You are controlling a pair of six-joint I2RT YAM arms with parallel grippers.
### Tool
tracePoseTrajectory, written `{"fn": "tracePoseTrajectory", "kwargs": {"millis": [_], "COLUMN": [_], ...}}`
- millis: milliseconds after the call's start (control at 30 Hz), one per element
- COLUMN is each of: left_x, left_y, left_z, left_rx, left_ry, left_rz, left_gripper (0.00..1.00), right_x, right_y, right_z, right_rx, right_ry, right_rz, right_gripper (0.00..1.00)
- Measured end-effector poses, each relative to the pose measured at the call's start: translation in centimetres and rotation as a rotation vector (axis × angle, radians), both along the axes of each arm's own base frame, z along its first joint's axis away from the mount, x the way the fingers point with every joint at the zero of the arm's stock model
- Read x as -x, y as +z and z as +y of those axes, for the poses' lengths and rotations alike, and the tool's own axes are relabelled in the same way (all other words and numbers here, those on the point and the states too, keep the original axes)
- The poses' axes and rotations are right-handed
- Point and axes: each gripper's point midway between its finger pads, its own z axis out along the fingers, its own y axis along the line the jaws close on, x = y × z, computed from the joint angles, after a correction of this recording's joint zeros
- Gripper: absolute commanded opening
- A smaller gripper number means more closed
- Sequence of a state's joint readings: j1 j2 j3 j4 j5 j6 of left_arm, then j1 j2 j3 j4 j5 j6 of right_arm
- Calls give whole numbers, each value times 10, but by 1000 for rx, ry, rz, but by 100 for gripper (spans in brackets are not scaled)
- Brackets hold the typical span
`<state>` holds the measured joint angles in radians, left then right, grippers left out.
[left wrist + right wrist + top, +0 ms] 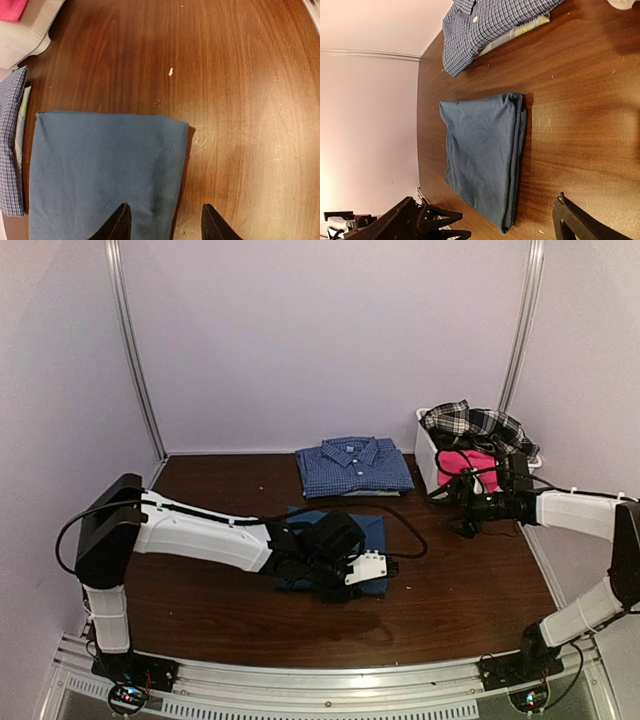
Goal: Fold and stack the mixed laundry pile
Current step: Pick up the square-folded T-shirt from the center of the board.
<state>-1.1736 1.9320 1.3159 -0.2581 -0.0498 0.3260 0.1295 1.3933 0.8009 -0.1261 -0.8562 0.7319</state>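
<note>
Lab booth — white walls [330, 340], aluminium rails [135, 350]

Left hand [165, 206], right hand [485, 200] (both spread)

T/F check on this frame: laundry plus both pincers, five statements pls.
1. The dark blue T-shirt lies folded on the table. True.
2. The right pincer grips the pink piece. False: it is open and empty, and the pink piece sits in the white bin.
3. The plaid shirt is folded on the table. False: it is bunched on top of the bin.
4. The left pincer is open over the T-shirt's edge. True.
5. The checked shirt lies folded beyond the T-shirt. True.
</note>
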Motion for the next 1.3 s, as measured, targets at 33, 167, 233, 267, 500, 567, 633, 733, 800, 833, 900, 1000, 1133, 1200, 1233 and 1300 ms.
{"fn": "tracePoseTrajectory", "kwargs": {"millis": [33, 167, 233, 267, 500, 567, 633, 733, 800, 833, 900, 1000, 1133, 1200, 1233, 1300], "left_x": [1, -3, -7, -9, -10, -10, -9, -9, -8, -7, -5, -3, -3, -3, -4, -4], "left_y": [-7, -28, -33, -35, -56, -57, -57, -55, -53, -51, -47, -41, -34, -32, -31, -30], "left_z": [-5, -24, -33, -37, -43, -43, -44, -45, -48, -49, -51, -54, -57, -58, -58, -58], "left_rx": [-14, -57, -62, -63, -88, -89, -86, -69, -52, -43, -26, -2, 20, 28, 31, 36], "left_ry": [-14, -53, -63, -68, -80, -79, -74, -55, -45, -42, -36, -26, -9, -2, 1, 7], "left_rz": [-7, -35, -49, -53, -51, -48, -44, -23, 2, 12, 33, 56, 70, 76, 79, 84], "left_gripper": [46, 43, 42, 42, 27, 16, 7, 0, 0, 0, 0, 0, 0, 0, 0, 0], "right_x": [5, 25, 34, 38, 48, 50, 54, 62, 68, 70, 75, 79, 82, 86, 88, 93], "right_y": [-4, -23, -34, -38, -48, -53, -58, -67, -74, -77, -82, -86, -91, -96, -99, -100], "right_z": [0, 2, 5, 7, 16, 20, 26, 39, 47, 50, 57, 63, 70, 74, 77, 84], "right_rx": [-9, -38, -47, -50, -73, -78, -84, -98, -111, -116, -136, -168, -208, -229, -238, -258], "right_ry": [-3, -14, -16, -16, -3, 4, 16, 47, 61, 67, 75, 74, 72, 74, 76, 91], "right_rz": [12, 86, 132, 149, 203, 224, 244, 275, 301, 310, 331, 347, 371, 394, 407, 423], "right_gripper": [91, 90, 90, 90, 90, 90, 90, 90, 90, 90, 90, 90, 88, 87, 87, 87]}}
